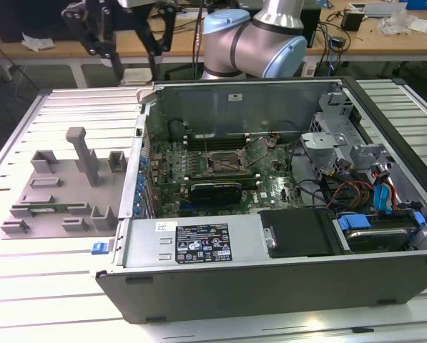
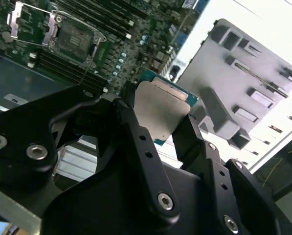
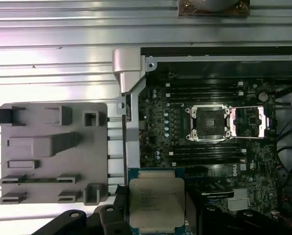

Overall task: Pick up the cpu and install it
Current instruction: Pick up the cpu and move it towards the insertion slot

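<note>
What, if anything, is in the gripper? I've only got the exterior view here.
Observer: In both wrist views the gripper is shut on the cpu, one finger on each side.
Operator: Is the socket ready for it?
Observer: In the first wrist view the socket is empty, with its metal frame lying open beside it.
Operator: Is the cpu at the socket?
Observer: No. The first wrist view shows the socket uncovered and apart from the cpu.
</note>
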`<control>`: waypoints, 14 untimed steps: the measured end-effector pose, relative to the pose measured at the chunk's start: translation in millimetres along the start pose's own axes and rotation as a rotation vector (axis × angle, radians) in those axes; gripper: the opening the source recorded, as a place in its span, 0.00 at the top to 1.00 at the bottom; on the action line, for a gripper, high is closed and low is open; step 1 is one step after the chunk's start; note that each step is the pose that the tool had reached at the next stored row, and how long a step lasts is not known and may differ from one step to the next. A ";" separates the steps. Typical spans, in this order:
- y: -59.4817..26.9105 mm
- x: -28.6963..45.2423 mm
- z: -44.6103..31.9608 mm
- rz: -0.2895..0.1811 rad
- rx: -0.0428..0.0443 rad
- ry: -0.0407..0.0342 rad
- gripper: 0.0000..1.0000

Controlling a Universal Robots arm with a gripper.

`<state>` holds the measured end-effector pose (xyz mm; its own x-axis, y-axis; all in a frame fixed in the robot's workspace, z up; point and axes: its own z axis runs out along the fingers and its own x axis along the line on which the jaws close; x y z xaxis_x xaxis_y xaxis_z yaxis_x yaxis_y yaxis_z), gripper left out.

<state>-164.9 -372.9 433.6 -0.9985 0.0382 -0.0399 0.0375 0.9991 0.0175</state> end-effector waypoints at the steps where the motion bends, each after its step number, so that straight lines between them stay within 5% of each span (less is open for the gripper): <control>1: 0.0 -6.2 0.3 0.000 0.0000 0.0000 0.45; 10: 0.0 -50.5 2.0 0.000 0.0000 -0.0001 0.45; 14: 0.1 -53.3 2.1 0.000 0.0001 0.0000 0.45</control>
<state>-111.6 -374.8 433.7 -0.9985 0.0384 -0.0398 0.0377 0.9991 0.0174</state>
